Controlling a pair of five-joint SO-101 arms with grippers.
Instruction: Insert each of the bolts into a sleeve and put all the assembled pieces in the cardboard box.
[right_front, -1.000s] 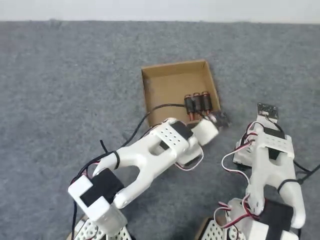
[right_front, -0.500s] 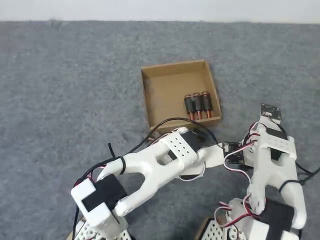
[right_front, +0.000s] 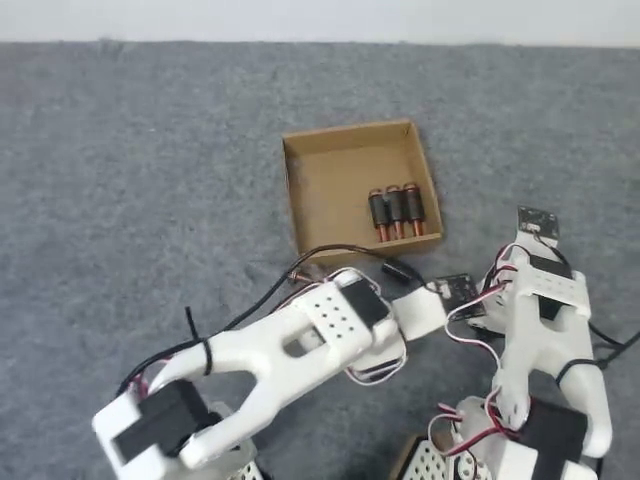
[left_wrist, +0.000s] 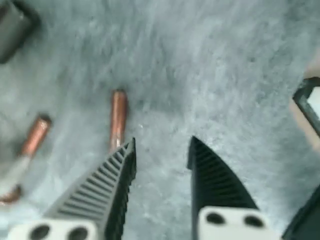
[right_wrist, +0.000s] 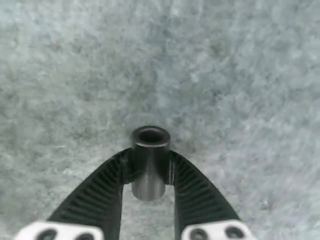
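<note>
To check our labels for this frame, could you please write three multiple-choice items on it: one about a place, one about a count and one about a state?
1. Where do the assembled pieces lie?
A) inside the cardboard box
B) outside it, against its wall
C) balanced on its rim

2. How many assembled pieces are there?
A) two
B) three
C) five

3. What state is the right gripper in?
A) open and empty
B) shut on nothing
C) shut on a dark sleeve

Answers:
1 A: the high view shows them on the box's floor, by one wall.
2 B: three lie side by side there.
3 C: the right wrist view shows the sleeve clamped upright in it.
</note>
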